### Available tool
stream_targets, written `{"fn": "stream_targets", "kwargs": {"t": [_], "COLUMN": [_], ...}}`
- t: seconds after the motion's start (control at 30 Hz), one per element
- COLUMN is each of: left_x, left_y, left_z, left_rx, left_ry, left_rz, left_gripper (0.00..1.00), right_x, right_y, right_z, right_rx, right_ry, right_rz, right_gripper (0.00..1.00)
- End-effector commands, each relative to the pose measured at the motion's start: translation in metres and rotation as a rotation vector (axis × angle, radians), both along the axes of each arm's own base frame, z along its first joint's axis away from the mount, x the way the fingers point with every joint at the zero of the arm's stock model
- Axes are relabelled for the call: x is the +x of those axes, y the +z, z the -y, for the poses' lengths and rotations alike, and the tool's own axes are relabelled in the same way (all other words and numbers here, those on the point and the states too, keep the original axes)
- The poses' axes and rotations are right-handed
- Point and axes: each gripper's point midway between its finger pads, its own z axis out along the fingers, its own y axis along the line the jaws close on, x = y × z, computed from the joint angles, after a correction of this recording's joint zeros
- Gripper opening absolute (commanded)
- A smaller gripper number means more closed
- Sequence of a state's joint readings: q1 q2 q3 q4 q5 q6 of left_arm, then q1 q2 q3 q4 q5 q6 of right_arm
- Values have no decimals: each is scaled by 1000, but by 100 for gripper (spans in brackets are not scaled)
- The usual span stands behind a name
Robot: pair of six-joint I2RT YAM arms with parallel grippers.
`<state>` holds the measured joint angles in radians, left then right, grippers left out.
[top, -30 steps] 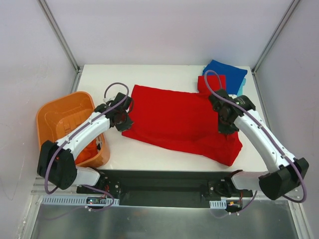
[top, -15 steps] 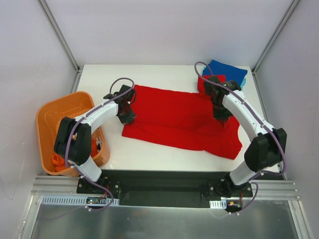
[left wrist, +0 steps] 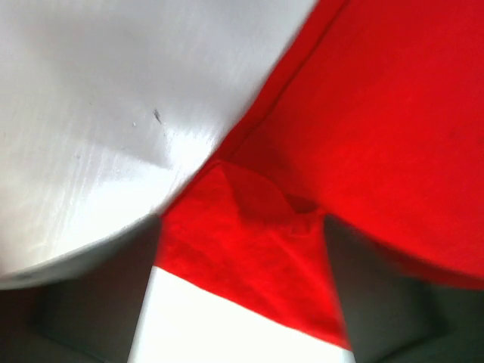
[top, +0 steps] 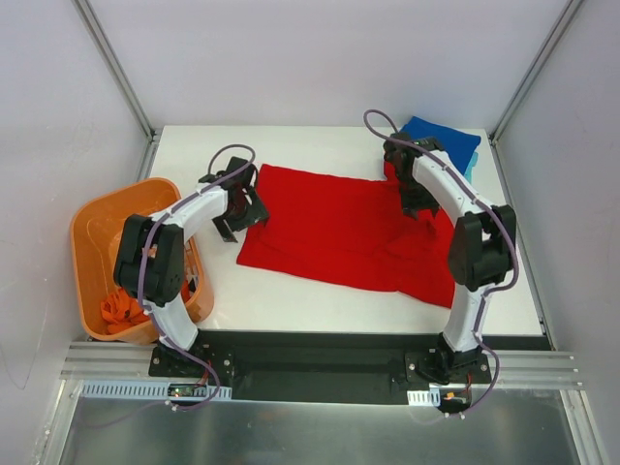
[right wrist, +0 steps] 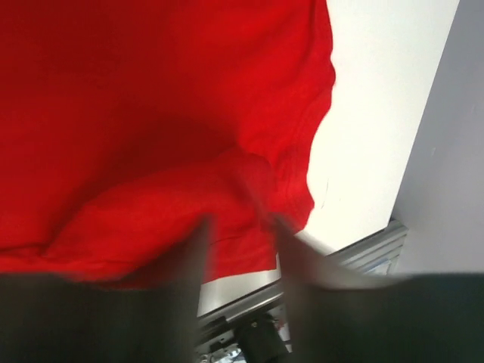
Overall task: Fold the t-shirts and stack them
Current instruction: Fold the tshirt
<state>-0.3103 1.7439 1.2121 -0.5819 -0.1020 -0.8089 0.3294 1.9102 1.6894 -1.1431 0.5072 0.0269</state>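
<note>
- Nearest you, on the left, the orange basket [top: 92, 228] holds an orange-red t-shirt [top: 121, 310]. It is crumpled and unfolded, and I judge it to be waiting its turn.
- The red t-shirt [top: 339, 232] lies spread across the middle of the table [top: 300, 300]. It is mostly flat, with some bunching towards its near right corner.
- Your left gripper [top: 239, 201] sits at the shirt's left edge. The left wrist view shows red cloth beneath the open fingers, so it is not clamped on the shirt.
- Your right gripper [top: 415, 197] sits at the shirt's far right, by the sleeve. Its wrist view is blurred, but a ridge of red cloth rises between the fingers, which are opening, so it is not clamped either.
- The two open grippers are on opposite sides, which I judge would let you draw the cloth taut and carry a fold evenly once both hold it. Keep both grippers level or the fold will skew.
- Farthest, in the right corner, a folded blue t-shirt [top: 441, 140] rests on a light teal t-shirt [top: 469, 172]. This is the stack, set back to leave working room.
</note>
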Motion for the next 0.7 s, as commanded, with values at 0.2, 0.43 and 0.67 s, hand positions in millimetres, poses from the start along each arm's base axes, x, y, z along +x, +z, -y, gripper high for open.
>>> {"fn": "stream_targets", "kwargs": {"t": [0.2,0.43,0.67], "left_x": [5,-31,-45], "left_y": [75,49,2], "left_z": [9,52,68], "left_rx": [-90,-129,-202], "left_ry": [-69,-212,-246], "left_rz": [194,133,34], "left_gripper": [99,99,99], "right_x": [-3,-77,-69], "right_y": [40,-22,-70], "right_z": [4,-48,-74], "right_rx": [59,596,825], "right_ry": [-49,-123,-141], "right_rz": [150,161,121], "right_gripper": [97,97,97]}}
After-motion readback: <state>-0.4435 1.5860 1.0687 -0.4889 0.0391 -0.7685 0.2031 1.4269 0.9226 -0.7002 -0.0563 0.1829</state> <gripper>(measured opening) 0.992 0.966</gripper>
